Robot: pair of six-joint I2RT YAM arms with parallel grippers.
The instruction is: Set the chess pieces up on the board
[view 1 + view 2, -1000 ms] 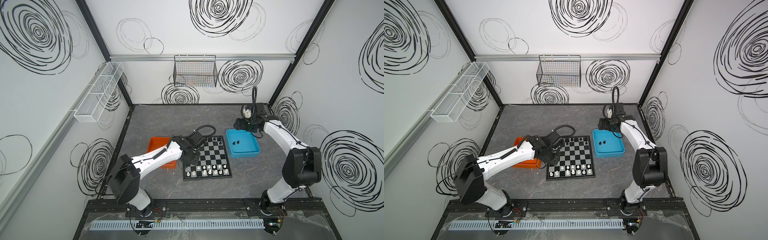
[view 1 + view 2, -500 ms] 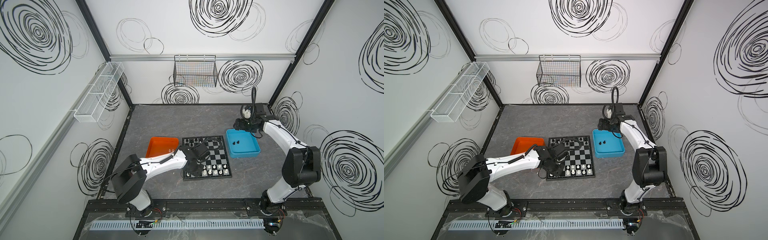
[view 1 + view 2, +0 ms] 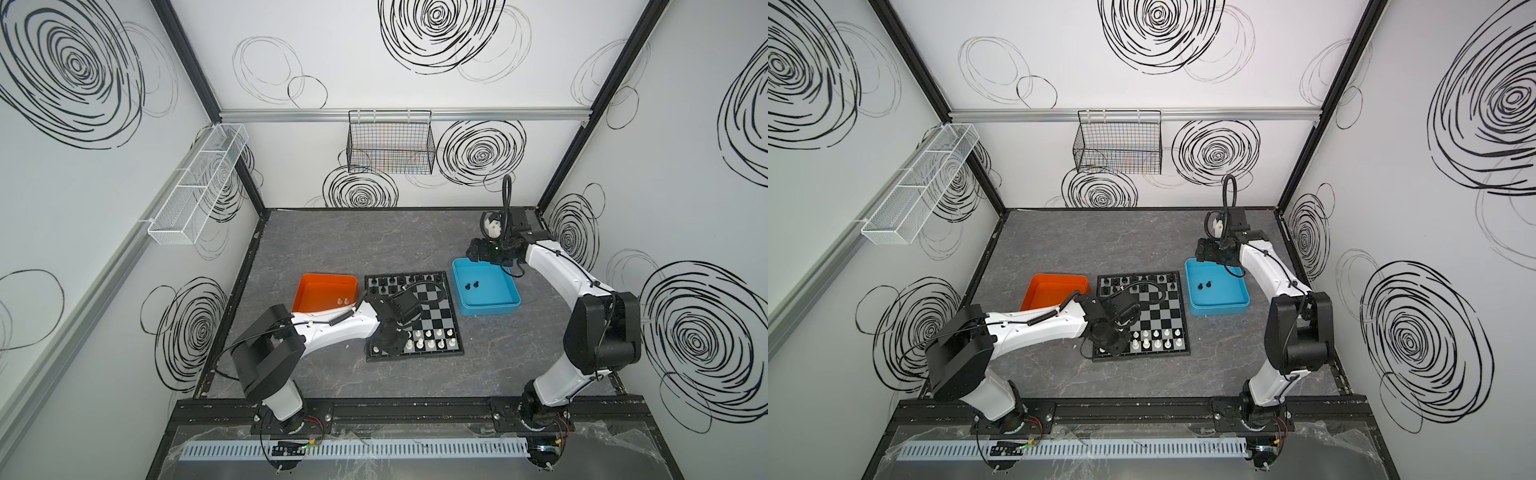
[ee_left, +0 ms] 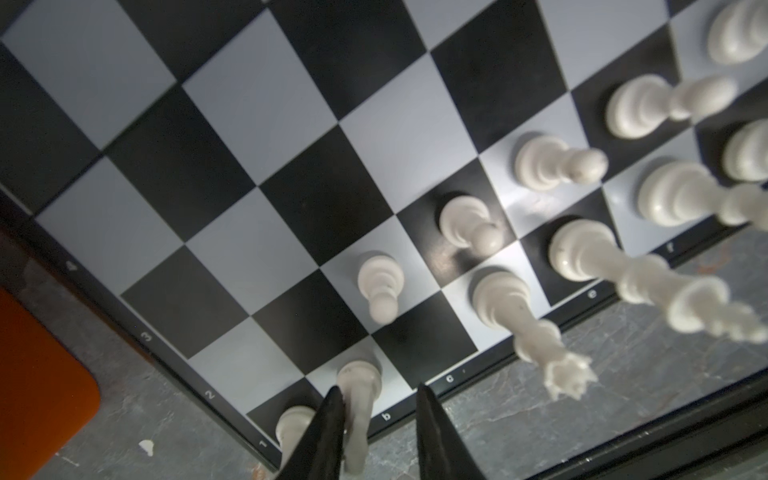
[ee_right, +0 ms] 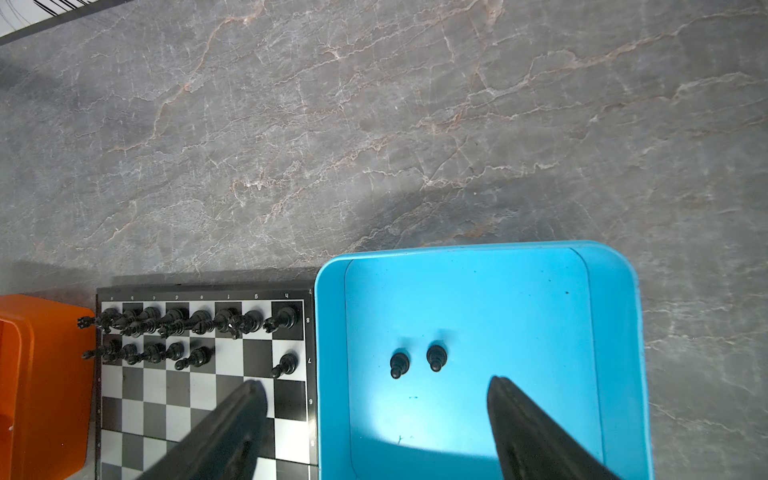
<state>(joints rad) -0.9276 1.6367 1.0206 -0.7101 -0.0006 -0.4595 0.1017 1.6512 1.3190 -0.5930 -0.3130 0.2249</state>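
Back-row placement: left gripper's (image 4: 376,392) slightly parted fingers (image 4: 328,428) flank an ungripped white piece (image 4: 359,378) on the board (image 4: 249,124), straight lift likely next; right gripper (image 5: 374,384) gapes empty.

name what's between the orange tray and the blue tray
The board, carrying chess pieces, lies between the orange tray and blue tray; both top views show it.

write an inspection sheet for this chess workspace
surface: grey marbled tabletop, no spills seen
job's things: board part set; two black pawns in blue tray; two white pieces showing in orange tray
clutter: white fleck by board corner
grippers: left gripper open around a white piece on the board's near row; right gripper open, empty, above the blue tray's far corner
cables: left arm's cable loops over the board
surroundings: wire basket, mesh shelf on walls
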